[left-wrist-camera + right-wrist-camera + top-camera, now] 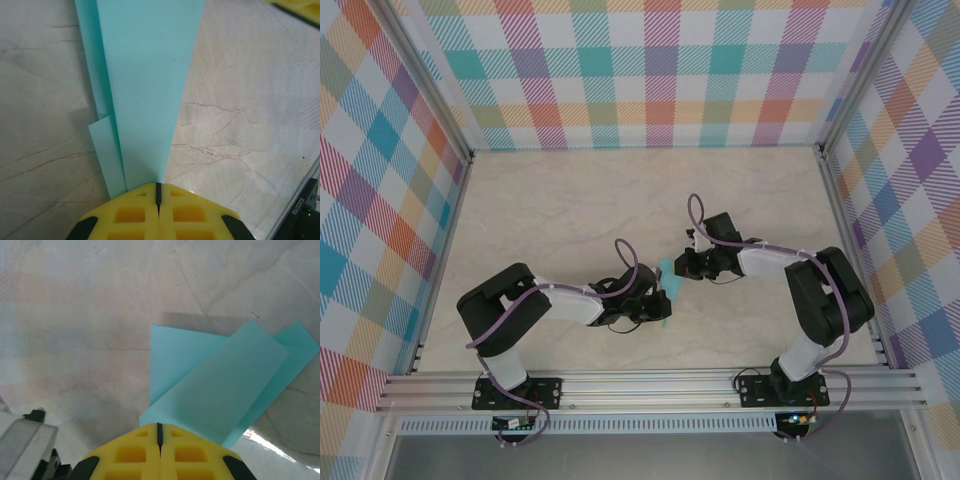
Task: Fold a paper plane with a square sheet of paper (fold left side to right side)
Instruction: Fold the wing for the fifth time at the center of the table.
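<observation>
Here's the paper (pixel 150 90), light turquoise and no flat square any more. It sits about midway across the surface (pixel 75 315), towards the near side, caught between the two arms. The left wrist view shows a long wedge of it narrowing right down to the left jaws, with at least two more layers peeking out along its left side. So the folding looks well along: several creases are in and the shape is getting slim and pointed. The left jaws are pressed together, yellow fingertips (pixel 135 212) meeting at a thin seam. The tip of the wedge runs straight into that seam, so I read it as a pinch on the paper. The right jaws are shut tight too, fingertips (pixel 185 452) together, and the near edge of a stack of overlapping flaps vanishes under them. A shadow on the surface beyond the paper suggests it is lifted, so probably a grip there as well. What's left is hard to call; my guess is the last wing folds and a final press. From above, the arms cover parts of the paper, so just a wedge shows between them and the full outline can't be judged. The far end is cut off in the left wrist view, and I can't tell whether there's a centre crease.
</observation>
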Robot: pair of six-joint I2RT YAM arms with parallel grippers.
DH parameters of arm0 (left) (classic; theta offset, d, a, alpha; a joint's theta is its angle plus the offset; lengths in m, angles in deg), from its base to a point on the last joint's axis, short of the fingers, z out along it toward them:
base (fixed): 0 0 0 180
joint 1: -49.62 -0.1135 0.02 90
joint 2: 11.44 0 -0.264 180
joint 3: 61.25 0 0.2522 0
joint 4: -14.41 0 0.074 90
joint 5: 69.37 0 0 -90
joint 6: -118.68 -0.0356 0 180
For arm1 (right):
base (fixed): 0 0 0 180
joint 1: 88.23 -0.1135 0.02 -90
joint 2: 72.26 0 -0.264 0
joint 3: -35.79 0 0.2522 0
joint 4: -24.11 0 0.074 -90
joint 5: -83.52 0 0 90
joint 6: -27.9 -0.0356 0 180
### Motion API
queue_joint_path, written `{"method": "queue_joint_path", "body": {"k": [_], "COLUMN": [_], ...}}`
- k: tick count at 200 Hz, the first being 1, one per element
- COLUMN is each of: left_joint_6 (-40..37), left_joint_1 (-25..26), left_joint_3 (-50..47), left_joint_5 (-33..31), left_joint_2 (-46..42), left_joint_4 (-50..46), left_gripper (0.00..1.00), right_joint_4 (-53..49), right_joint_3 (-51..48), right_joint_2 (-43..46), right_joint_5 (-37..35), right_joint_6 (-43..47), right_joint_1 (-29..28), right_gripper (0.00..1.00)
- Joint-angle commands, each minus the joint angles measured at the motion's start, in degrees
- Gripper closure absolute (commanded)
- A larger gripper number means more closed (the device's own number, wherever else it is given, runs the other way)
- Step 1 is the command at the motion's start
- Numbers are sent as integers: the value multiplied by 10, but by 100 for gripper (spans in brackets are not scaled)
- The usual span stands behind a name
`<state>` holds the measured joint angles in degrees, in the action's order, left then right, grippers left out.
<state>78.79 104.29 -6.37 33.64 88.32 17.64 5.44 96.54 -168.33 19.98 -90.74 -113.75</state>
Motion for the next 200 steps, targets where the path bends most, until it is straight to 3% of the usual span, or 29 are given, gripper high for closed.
{"method": "queue_joint_path", "body": {"k": [1, 79, 128, 200], "left_joint_6": [-6, -53, -30, -21], "left_joint_1": [10, 10, 10, 11], "left_joint_3": [-9, 20, 33, 26], "left_joint_5": [16, 36, 109, 87], "left_joint_2": [-13, -115, -63, -25], "left_joint_4": [-67, -108, -48, -51], "left_gripper": [98, 87, 87, 87], "right_joint_4": [1, -103, -107, -126], "right_joint_3": [24, 47, 50, 54], "right_joint_2": [-34, -88, -91, -92], "right_joint_5": [5, -69, -74, -91], "right_joint_6": [-19, -10, -8, -1], "right_joint_1": [-1, -1, -2, -2], "right_gripper": [98, 98, 98, 98]}}
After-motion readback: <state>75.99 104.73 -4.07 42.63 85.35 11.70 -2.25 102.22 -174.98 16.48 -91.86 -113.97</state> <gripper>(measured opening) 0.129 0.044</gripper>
